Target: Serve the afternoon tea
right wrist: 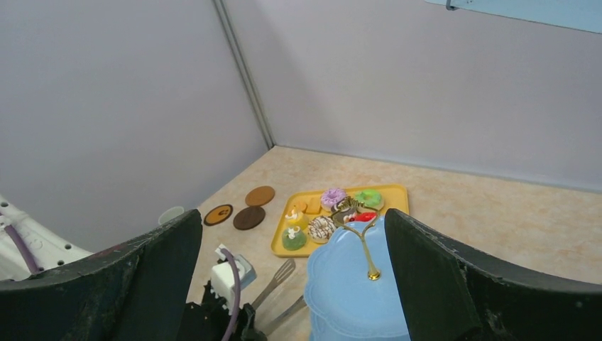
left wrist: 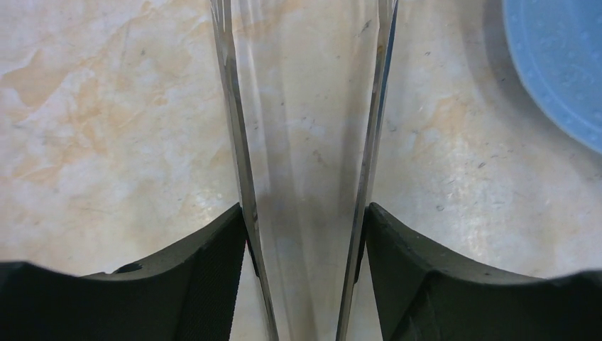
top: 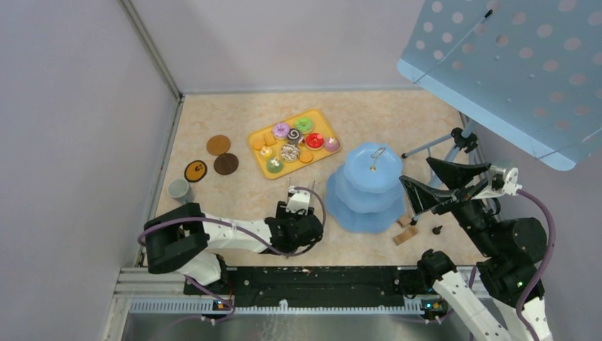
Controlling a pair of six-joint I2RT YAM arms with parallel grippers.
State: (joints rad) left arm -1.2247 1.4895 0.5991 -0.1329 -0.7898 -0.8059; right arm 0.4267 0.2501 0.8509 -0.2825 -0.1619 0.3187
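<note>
**Tray, tongs and small oddments on the worktop**

A flat yellow tray [top: 323, 118] lies askew toward the far edge of the marbled beige worktop [top: 234, 106]. Metal tongs [left wrist: 234, 128] point away from the near edge, arms spread. Two small wooden blocks [top: 405, 234] and a black knob [top: 436, 229] sit near the right edge. A blue perforated panel [top: 511, 64] looms above the far right corner.

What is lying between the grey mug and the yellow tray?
Three round coasters lie between the grey mug and the yellow tray, clearest in the top view.

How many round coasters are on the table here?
3, all left of the yellow tray: light brown coaster farthest back, dark brown coaster nearer, orange black-rimmed coaster leftmost, by the grey mug. None looks hidden.
</note>
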